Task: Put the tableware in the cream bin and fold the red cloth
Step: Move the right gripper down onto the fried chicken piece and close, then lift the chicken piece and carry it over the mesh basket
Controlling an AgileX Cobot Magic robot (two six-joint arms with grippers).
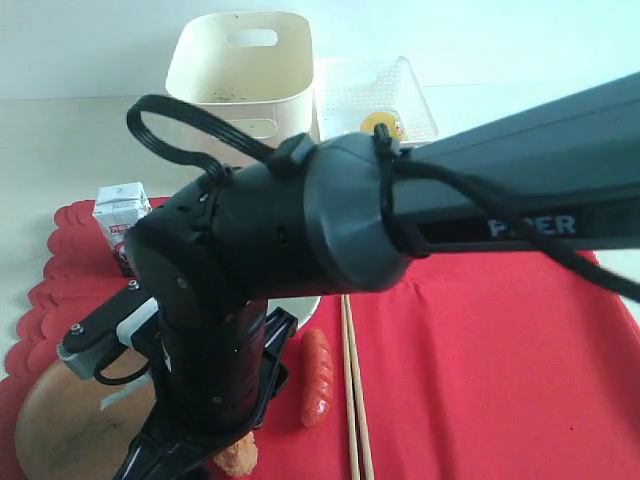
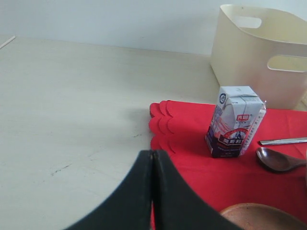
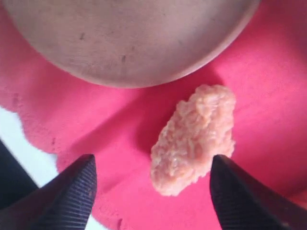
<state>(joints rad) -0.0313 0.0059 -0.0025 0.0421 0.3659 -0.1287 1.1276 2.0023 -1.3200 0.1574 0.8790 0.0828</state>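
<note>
My right gripper (image 3: 151,172) is open just above the red cloth (image 3: 268,76), its jaws on either side of a pale toy nugget (image 3: 194,136) beside the wooden plate (image 3: 129,38). My left gripper (image 2: 152,154) is shut on nothing, over the cloth's scalloped edge (image 2: 160,127). Beyond it lie the dark spoon (image 2: 278,160) and the steel knife (image 2: 283,141). The cream bin (image 1: 240,70) stands at the back. The chopsticks (image 1: 352,400) lie on the red cloth (image 1: 480,360), and the wooden plate (image 1: 60,425) is at the front left. The right arm hides the cup and most of the bowl.
A milk carton (image 1: 120,215) stands on the cloth's left part, near the spoon. A toy sausage (image 1: 316,375) lies next to the chopsticks. The white lattice basket (image 1: 375,95), holding a yellow toy, sits right of the bin. The big black right arm (image 1: 330,210) spans the scene.
</note>
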